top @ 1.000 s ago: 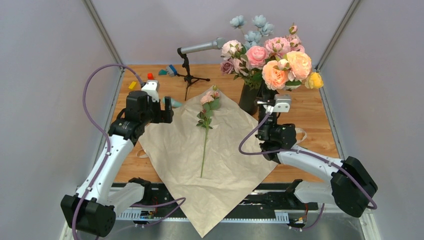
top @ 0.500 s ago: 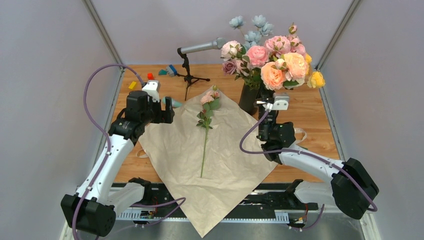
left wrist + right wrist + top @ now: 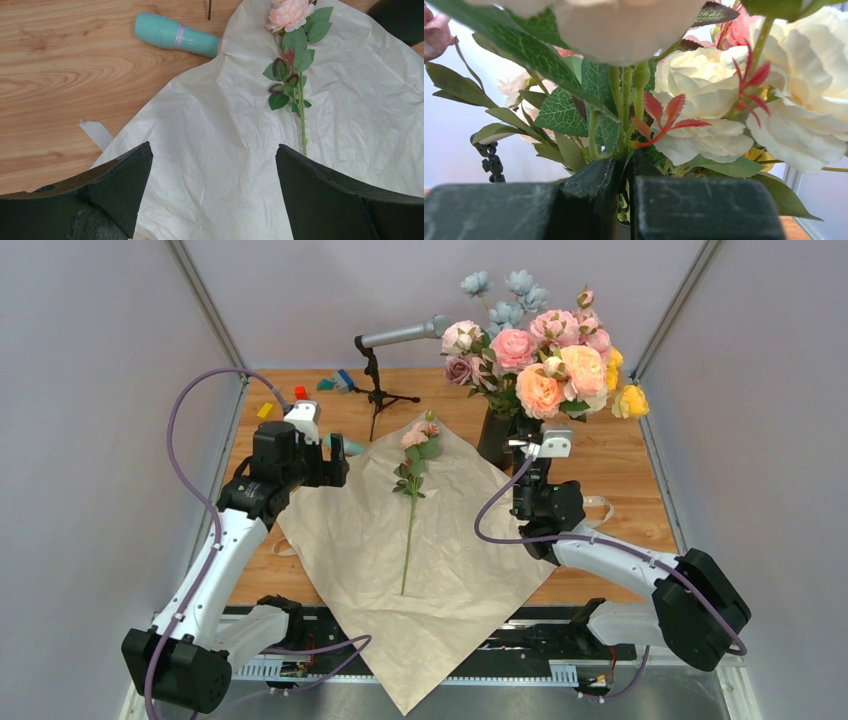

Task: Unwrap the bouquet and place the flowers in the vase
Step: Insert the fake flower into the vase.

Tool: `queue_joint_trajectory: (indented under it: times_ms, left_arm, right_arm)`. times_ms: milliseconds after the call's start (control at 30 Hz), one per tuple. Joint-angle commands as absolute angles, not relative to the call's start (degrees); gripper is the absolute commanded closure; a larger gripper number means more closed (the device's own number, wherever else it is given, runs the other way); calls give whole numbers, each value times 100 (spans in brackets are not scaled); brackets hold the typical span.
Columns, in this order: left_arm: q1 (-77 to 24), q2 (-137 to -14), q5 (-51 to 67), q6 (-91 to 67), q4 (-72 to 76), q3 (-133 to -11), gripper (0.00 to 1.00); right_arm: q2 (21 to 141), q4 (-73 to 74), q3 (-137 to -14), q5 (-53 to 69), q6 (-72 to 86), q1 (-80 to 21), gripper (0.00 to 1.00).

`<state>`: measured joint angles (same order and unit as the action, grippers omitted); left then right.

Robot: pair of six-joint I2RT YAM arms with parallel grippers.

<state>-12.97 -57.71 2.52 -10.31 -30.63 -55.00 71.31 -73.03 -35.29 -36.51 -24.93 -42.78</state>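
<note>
The bouquet's beige paper [image 3: 400, 550] lies spread flat on the table, unwrapped. One pink flower [image 3: 410, 510] on a long green stem rests on it, its bloom [image 3: 290, 12] towards the back. The dark vase [image 3: 497, 440] stands at the back right and holds a big bunch of pink, peach and cream flowers [image 3: 530, 350]. My right gripper [image 3: 530, 430] points up beside the vase, shut on green flower stems [image 3: 624, 100] under cream blooms. My left gripper [image 3: 335, 455] hangs open over the paper's left edge [image 3: 212, 150], with nothing between its fingers.
A microphone on a small stand [image 3: 400, 335] is at the back centre. A teal bottle [image 3: 175, 35] lies on the wood by the paper's left corner. Small coloured blocks [image 3: 265, 410] sit at the back left. A cream ribbon strip [image 3: 95, 132] pokes out under the paper.
My right gripper has shifted slightly left with the stems, and the peach and cream blooms have swung left closer over the vase. The left arm has not moved.
</note>
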Motion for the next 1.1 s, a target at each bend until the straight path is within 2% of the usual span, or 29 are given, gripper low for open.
queue_joint_trajectory:
  times_ms: [0,633,833,1067]
  left_arm:
    - [-1266,-5723,322,-1011,-2893,-5483,0]
    - [-1266,-5736,350,-1011,-2892,-5478,0]
    - [-1266,-5736,347,-1012,-2900,-5477,0]
    - [-1270,-5744,358,-1017,-2898,-5484,0]
  right_arm:
    - [7433,-6784,-3607,-3850,-2496,-4229,100]
    - [7682,-6617,-3524,-3885,-2287,-4201,99]
    - [7569,-6471,-3464,-3854,-2225,-4210,81]
    - [7424,-6173,-3457,-3785,-2248,-4210,70]
